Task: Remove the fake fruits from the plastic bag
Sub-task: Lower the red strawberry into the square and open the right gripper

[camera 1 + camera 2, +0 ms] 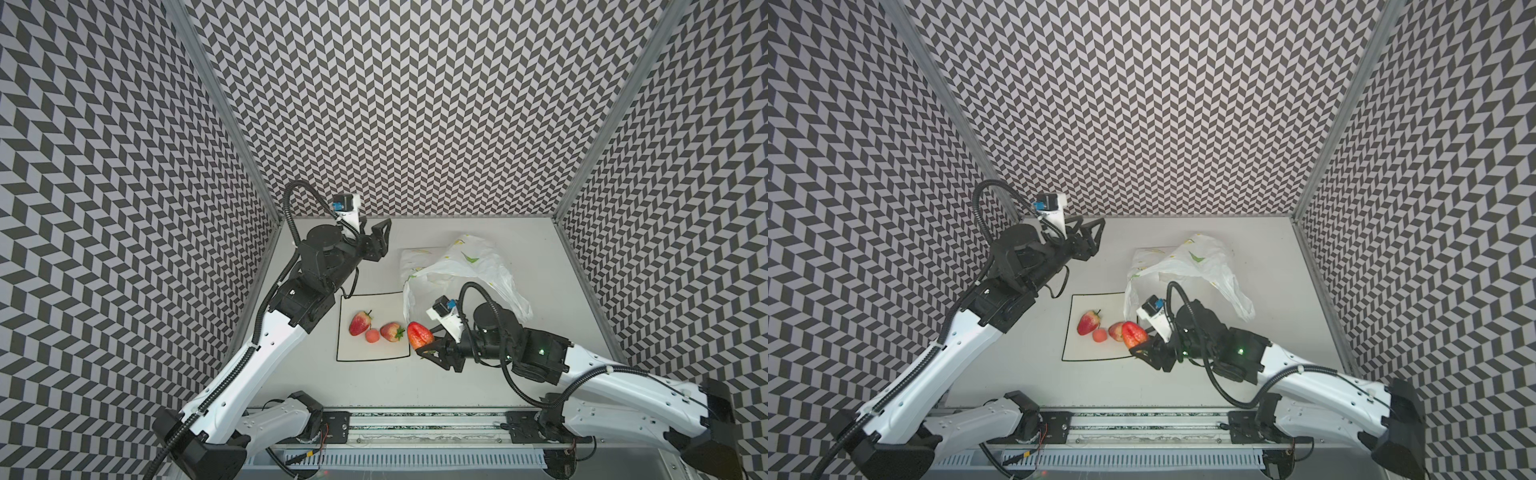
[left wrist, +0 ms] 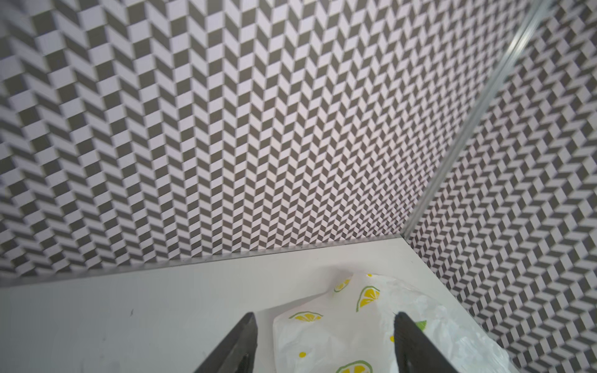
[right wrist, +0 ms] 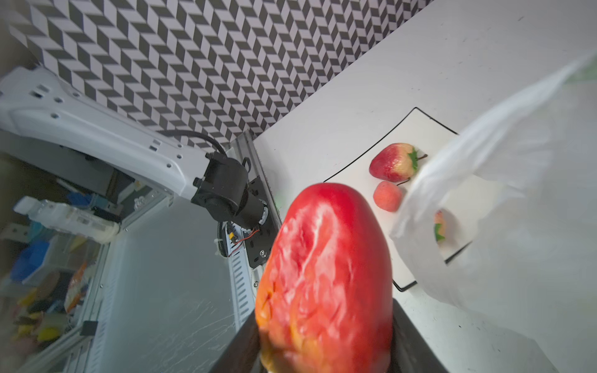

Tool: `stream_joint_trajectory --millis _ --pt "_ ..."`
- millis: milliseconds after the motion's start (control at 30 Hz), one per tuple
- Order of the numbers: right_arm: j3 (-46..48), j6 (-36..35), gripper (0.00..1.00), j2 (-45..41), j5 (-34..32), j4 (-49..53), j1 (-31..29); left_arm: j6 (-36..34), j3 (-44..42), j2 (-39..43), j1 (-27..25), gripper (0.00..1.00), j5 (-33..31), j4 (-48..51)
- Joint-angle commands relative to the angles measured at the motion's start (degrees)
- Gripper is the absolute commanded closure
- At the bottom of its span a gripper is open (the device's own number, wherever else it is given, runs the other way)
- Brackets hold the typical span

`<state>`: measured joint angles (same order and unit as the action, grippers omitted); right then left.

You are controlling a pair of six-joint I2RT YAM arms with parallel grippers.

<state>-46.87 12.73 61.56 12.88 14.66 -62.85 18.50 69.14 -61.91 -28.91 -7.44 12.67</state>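
The right gripper [image 1: 430, 350] pinches a large strawberry [image 1: 419, 336] by its yellowish end, with the red tip pointing away from the arm. In the right wrist view the fruit fills the gap between the black fingers [image 3: 412, 339]. In both top views it appears at the right edge of the plate [image 1: 374, 352], a square white dish with a thin black rim. Whether it hangs over the dish or just beside it cannot be told.

On the plate lie two smaller strawberries, one near the left side [image 1: 360, 323] and one towards the right side [image 1: 392, 331]. An orange-pink ball [image 1: 372, 336] sits between them, touching or nearly touching the left one.

The plastic bag [image 1: 465, 266], white with lemon-slice prints, lies crumpled behind and to the right of the plate. Its loose edge reaches the plate's far right corner. In the right wrist view a flap of it hides part of the dish.

The left gripper [image 1: 376, 227] hangs behind the plate's far edge, clear of the bag. Its jaws are spread and hold nothing.
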Motion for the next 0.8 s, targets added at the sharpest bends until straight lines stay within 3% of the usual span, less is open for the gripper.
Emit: stream_joint_trajectory --millis 0,300,767 --pt "-3.0 -3.8 0.57 7.2 -6.2 -2.3 -3.9 9.5 -2.3 4.4 5.7 0.33 -7.5 6.3" --pt "-17.0 -4.3 0.57 29.8 -8.2 -2.9 -7.2 13.5 -5.9 14.1 16.9 0.32 -13.0 12.5" --pt "-33.9 -4.2 0.56 51.8 -15.9 -0.1 -7.6 14.3 -7.5 19.8 17.5 0.32 -15.0 16.0"
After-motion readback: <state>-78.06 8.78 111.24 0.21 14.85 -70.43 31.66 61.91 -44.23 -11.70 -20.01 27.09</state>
